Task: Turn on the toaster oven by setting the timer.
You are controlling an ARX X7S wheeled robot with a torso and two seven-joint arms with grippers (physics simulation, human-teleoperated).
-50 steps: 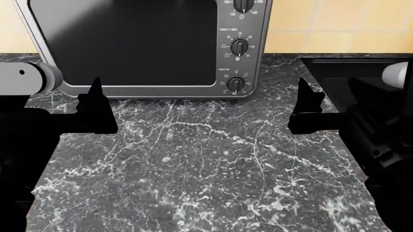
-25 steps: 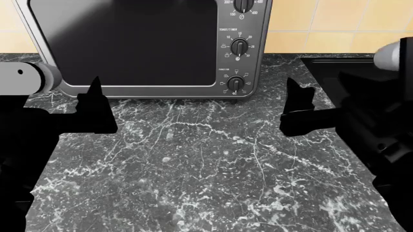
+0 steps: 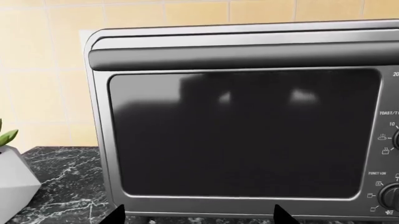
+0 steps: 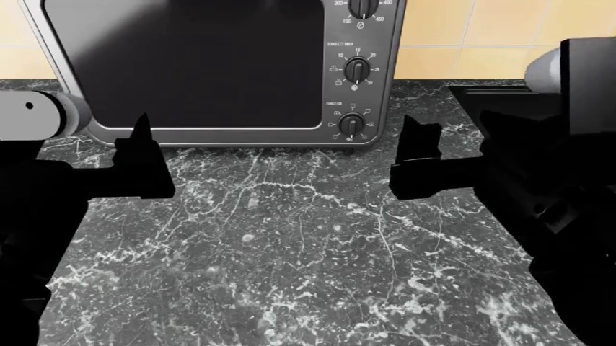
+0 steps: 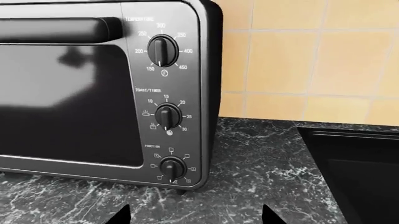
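Note:
The silver toaster oven (image 4: 192,65) stands at the back of the counter, its dark glass door shut. Its knob strip runs down the side: the toast/timer knob (image 4: 357,70) sits in the middle, above the function knob (image 4: 353,124). In the right wrist view the timer knob (image 5: 167,115) points down toward its dot mark. My right gripper (image 4: 420,128) hovers open just right of the oven's lower corner, short of the knobs; its tips (image 5: 195,215) hold nothing. My left gripper (image 4: 141,133) is open in front of the door's lower left (image 3: 199,215), apart from it.
A black marble counter (image 4: 288,238) spreads in front of the oven. A dark recessed sink (image 4: 500,101) lies right of the oven, behind my right arm. A white faceted plant pot (image 3: 12,182) stands left of the oven. Yellow tiles (image 4: 500,36) back the wall.
My right gripper has moved left, toward the oven's knob side. The left arm and the oven have not moved.

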